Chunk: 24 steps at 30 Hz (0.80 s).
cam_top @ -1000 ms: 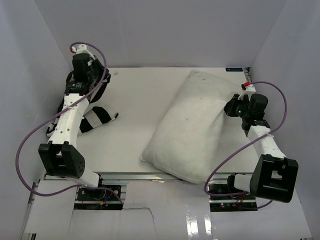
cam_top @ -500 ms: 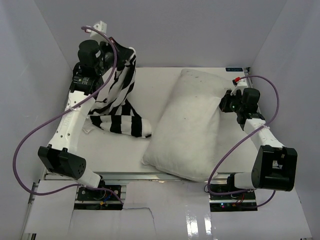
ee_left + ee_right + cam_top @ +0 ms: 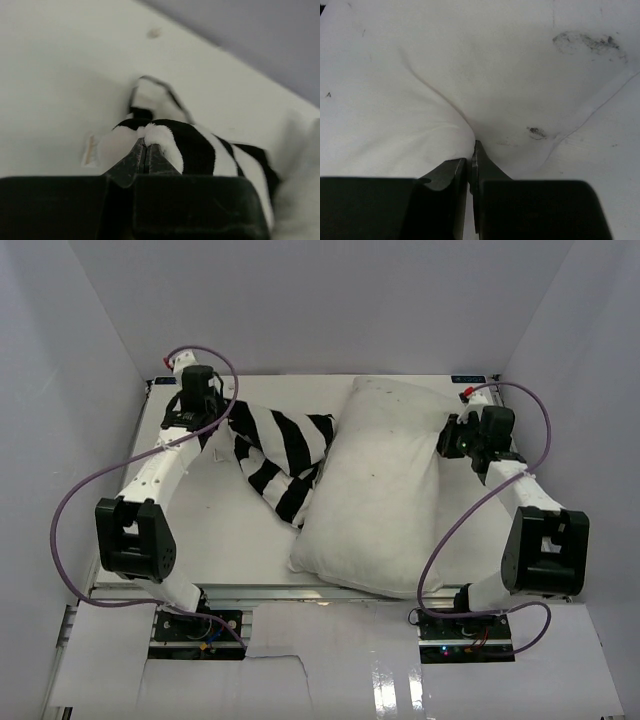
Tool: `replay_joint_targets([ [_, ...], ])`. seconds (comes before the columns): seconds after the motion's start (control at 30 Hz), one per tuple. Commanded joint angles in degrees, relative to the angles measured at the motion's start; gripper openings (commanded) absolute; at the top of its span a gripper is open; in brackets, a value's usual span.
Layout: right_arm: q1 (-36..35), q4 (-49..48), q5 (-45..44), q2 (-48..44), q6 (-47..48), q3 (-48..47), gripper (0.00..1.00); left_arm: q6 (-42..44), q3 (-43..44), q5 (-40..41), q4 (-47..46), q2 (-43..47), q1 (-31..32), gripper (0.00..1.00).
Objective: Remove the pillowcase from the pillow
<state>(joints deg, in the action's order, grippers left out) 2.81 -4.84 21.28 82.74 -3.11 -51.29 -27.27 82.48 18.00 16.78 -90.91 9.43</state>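
Most of the job looks done, I judge. On the worktop (image 3: 220,540) the pillow (image 3: 375,490) lies bare between my two arms, with a fold of its off-white fabric squeezed in my tightly closed right pincer (image 3: 471,156). The striped pillowcase (image 3: 285,445) trails from my left pincer (image 3: 145,149), clamped on one corner, and touches the pillow's near side. Only letting go seems left.
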Motion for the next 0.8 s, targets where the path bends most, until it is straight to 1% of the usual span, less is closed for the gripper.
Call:
replay_joint_targets([
  [0.0,-0.52,2.62,3.59,5.75,1.7,-11.52,0.09,-4.18,-6.35,10.21,2.38,1.35,-5.47,0.0],
  [0.03,-0.52,6.99,4.29,8.55,1.97,-16.95,0.13,-6.37,-8.28,10.39,1.43,3.35,-6.35,0.0],
  [0.07,-0.52,8.43,4.73,9.45,2.15,-19.0,0.19,-6.57,-12.39,10.48,-0.06,4.42,-6.44,0.0],
  [0.1,-0.61,10.36,4.74,10.33,2.23,-20.42,0.28,-7.44,-13.91,8.13,-2.08,5.39,-6.44,0.09],
  [0.13,-0.61,10.9,4.56,10.25,2.15,-21.65,0.32,-7.54,-15.23,7.06,-3.05,6.27,-6.36,0.16],
  [0.17,-0.61,11.17,3.87,9.99,1.8,-22.53,0.37,-8.06,-16.98,6.44,-3.15,7.75,-6.36,0.26],
  [0.2,-0.61,11.78,2.81,9.55,0.93,-22.63,0.46,-8.5,-17.69,5.74,-3.33,8.47,-6.36,0.4],
  [0.23,-0.61,12.31,0.72,8.41,0.74,-22.54,0.62,-8.85,-18.4,5.38,-3.33,9.17,-6.36,0.64],
  [0.3,-0.7,15.29,-2.1,6.83,0.65,-22.28,0.69,-8.42,-19.54,4.94,-3.06,11.19,-6.09,0.75],
  [0.33,-0.7,16.34,-5.08,4.91,0.39,-22.1,0.85,-7.9,-19.81,4.94,-3.06,11.98,-5.57,0.77],
  [0.4,-0.7,18.98,-6.6,2.88,-0.05,-21.23,0.88,-7.54,-19.81,4.77,-2.8,14.97,-4.25,0.8],
  [0.43,-0.96,19.34,-5.9,0.52,-0.48,-20.87,0.9,-7.28,-19.72,4.76,-2.63,15.85,-2.51,0.8],
  [0.47,-1.57,19.78,-5.37,-0.81,-0.58,-20.0,0.91,-6.93,-19.55,4.76,-2.36,17.86,-1.62,0.85],
  [0.5,-2.54,19.96,-5.54,-2.04,-0.49,-19.47,0.91,-6.66,-19.29,5.11,-2.27,18.75,-0.56,0.92],
  [0.53,-6.29,20.31,-8.42,-4.58,-0.14,-19.12,0.91,-6.66,-19.28,5.29,-2.19,19.63,1.88,0.93],
  [0.6,-9.38,19.88,-9.41,-7.14,-0.84,-17.19,0.92,-7.19,-19.89,2.14,-3.23,21.64,4.62,0.95],
  [0.63,-12.71,19.0,-8.11,-9.68,-1.71,-16.22,0.92,-7.1,-21.2,-0.22,-5.42,22.09,7.42,0.95],
  [0.67,-14.48,18.12,-8.18,-11.01,-2.5,-15.17,0.94,-7.1,-22.0,-2.77,-6.39,22.1,9.01,0.95],
  [0.7,-16.5,16.29,-8.62,-12.33,-3.47,-14.11,0.96,-7.01,-22.7,-7.32,-7.1,22.1,10.68,0.95],
  [0.73,-19.83,15.48,-9.58,-15.04,-4.43,-11.84,0.98,-6.58,-23.67,-9.71,-7.8,21.66,13.65,0.95],
  [0.77,-21.25,14.95,-10.46,-16.54,-6.27,-10.77,0.9,-6.31,-23.85,-11.22,-8.16,21.4,15.25,0.96],
])
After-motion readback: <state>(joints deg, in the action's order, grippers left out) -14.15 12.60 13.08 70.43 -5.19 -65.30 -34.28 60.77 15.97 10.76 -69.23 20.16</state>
